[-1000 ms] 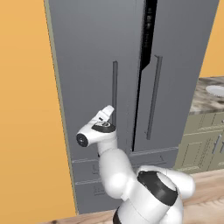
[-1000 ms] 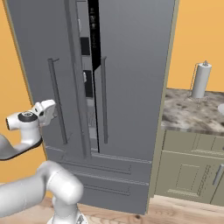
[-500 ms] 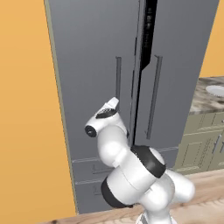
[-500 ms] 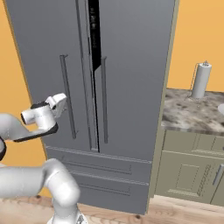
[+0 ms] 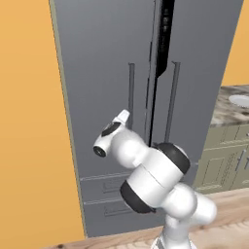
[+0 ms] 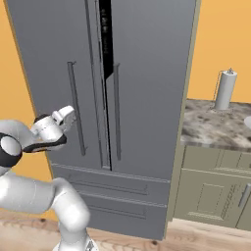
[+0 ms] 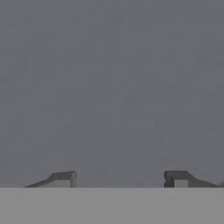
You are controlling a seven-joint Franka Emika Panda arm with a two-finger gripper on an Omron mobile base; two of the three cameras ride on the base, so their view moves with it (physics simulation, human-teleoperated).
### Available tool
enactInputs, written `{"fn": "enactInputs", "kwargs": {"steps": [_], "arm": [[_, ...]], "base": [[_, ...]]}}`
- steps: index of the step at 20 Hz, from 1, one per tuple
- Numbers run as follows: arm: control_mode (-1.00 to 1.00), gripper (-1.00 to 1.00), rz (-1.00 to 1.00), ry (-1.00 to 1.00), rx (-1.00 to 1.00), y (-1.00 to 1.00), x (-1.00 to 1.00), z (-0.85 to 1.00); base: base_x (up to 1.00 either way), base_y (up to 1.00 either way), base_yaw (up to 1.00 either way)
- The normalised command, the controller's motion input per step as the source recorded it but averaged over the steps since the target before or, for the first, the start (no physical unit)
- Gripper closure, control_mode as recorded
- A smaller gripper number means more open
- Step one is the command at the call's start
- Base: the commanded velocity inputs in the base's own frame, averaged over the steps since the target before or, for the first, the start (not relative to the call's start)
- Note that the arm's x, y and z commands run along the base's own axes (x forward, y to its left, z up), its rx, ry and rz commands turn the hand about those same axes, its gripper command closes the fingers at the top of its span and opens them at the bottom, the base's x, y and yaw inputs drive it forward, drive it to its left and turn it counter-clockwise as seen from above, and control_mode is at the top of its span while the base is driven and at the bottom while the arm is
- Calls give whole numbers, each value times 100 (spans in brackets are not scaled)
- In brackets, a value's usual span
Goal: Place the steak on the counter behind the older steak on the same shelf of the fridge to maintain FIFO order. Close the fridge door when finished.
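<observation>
The tall dark grey two-door fridge (image 5: 112,73) fills the middle of both base views, standing between an orange wall (image 5: 29,121) on the left and the grey-brown mottled stone surface (image 6: 215,130) over pale grey-green cabinet fronts (image 6: 215,191) on the right. The two fridge doors are not fully shut: a narrow dark gap (image 6: 104,44) runs down between them, wider toward the top, and through it only slivers of the interior show, too thin to make out any shelf or meat. Long vertical bar handles (image 6: 76,108) sit on either side of the gap, and two drawers (image 6: 110,196) lie below the doors. The white arm's two-finger claw (image 7: 118,178) is held up in front of the left door, near its bar handle, pointing at the flat grey door panel. In the hand view its two dark finger tips (image 7: 61,178) stand well apart with nothing between them, so the claw is wide open and empty, with plain grey door surface ahead of it. In the right base view the hand (image 6: 62,116) hangs just left of the left handle, not touching it as far as can be told. On the surface a white paper-towel roll (image 6: 226,89) stands upright on a holder against the wall. The salmon-pink steak cannot be picked out anywhere on the visible part of the surface. A wooden floor (image 6: 196,240) runs along the bottom.
</observation>
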Motion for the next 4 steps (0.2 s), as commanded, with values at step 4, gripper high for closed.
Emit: {"fn": "enactInputs", "kwargs": {"steps": [4], "arm": [[-100, -100, 0, 0, 0, 0, 19, 6]], "base": [[0, 0, 0]]}}
